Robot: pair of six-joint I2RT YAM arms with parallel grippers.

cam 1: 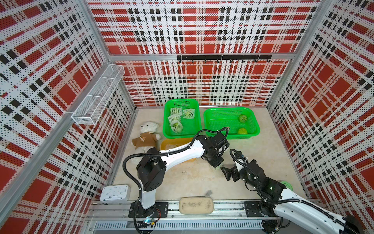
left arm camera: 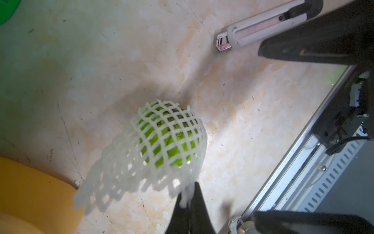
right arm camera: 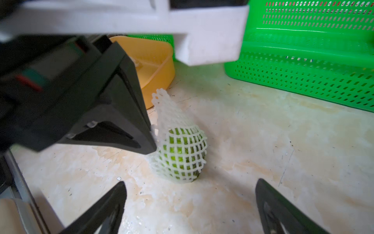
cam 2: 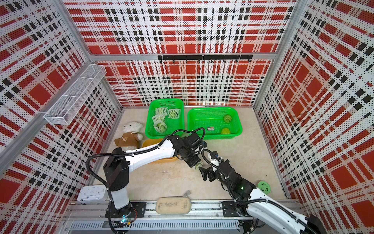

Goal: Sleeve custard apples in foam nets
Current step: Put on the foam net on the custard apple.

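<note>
Seen from above: a counter (cam 1: pixel 263 162) boxed in by plaid walls. Just below the centre of the frame, the left gripper (left arm camera: pixel 189 195) is clenched on the loose edge of a white foam net (left arm camera: pixel 141 174). A custard apple (left arm camera: pixel 168 139) sits in the net's far end, its green skin showing through the diamond holes. In the right wrist view it appears to rest on the counter. The net covers most of it, with a slack tail bunched toward the left gripper. The right gripper (right arm camera: pixel 190 204) is released, jaws wide, just beside the net and touching nothing.

At upper centre, a green basket (cam 1: pixel 182 100) holds what look like four sleeved fruits (cam 1: pixel 176 126). To its right in the frame, a second basket (cam 1: pixel 228 109) holds two bare fruits (cam 1: pixel 242 118). A yellow bin (cam 1: pixel 172 144) lies mostly hidden under the left arm; whether it holds nets cannot be told.

Judging by this, the task is past halfway. Four are done, a fifth is nearly sleeved but not yet in a basket, and two are left.
</note>
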